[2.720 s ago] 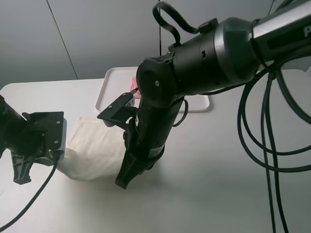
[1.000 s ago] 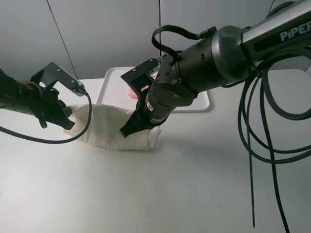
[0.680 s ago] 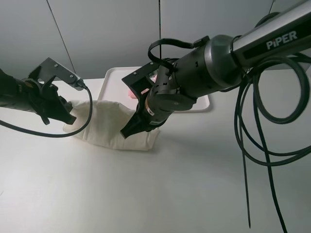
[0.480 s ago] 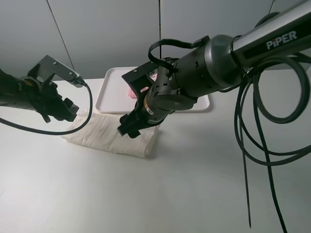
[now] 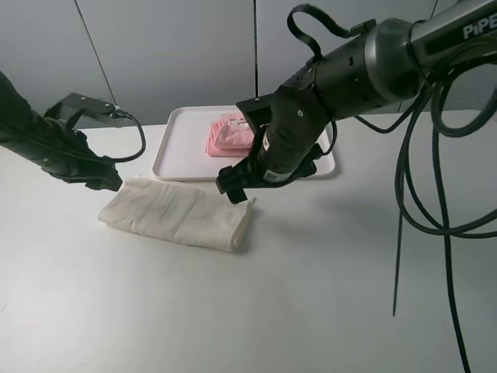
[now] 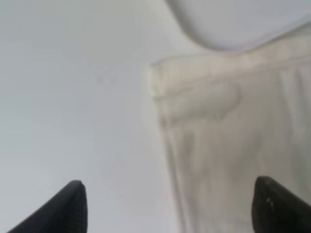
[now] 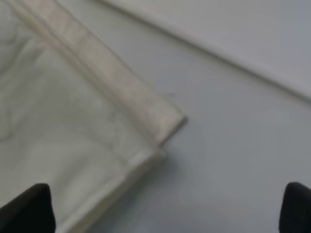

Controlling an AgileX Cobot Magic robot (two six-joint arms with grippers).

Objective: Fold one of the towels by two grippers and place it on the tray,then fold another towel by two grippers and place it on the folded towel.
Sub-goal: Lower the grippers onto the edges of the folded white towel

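The cream-white towel (image 5: pixel 175 214) lies folded in a long flat strip on the table, in front of the tray (image 5: pixel 183 152). On the tray rests the pink towel (image 5: pixel 227 134), a small folded bundle. My left gripper (image 5: pixel 105 180) hovers just off the strip's left end, open and holding nothing. The left wrist view shows that end's hemmed corner (image 6: pixel 204 111) below the left gripper (image 6: pixel 172 208), whose fingertips (image 6: pixel 73 204) stand far apart. At the strip's right end my right gripper (image 5: pixel 233 189) is open too. In the right wrist view the right gripper (image 7: pixel 163 208) hangs over the towel corner (image 7: pixel 73 131).
Black cables (image 5: pixel 423 194) trail from the right arm over the table's right side. The tray's rim shows in both wrist views (image 6: pixel 243 24) (image 7: pixel 228 34). Bare white table (image 5: pixel 256 311) lies in front of the towel.
Both grippers opened and let go of the cream-white towel. It dropped into a flat folded strip. Both grippers then drew back toward the tray.
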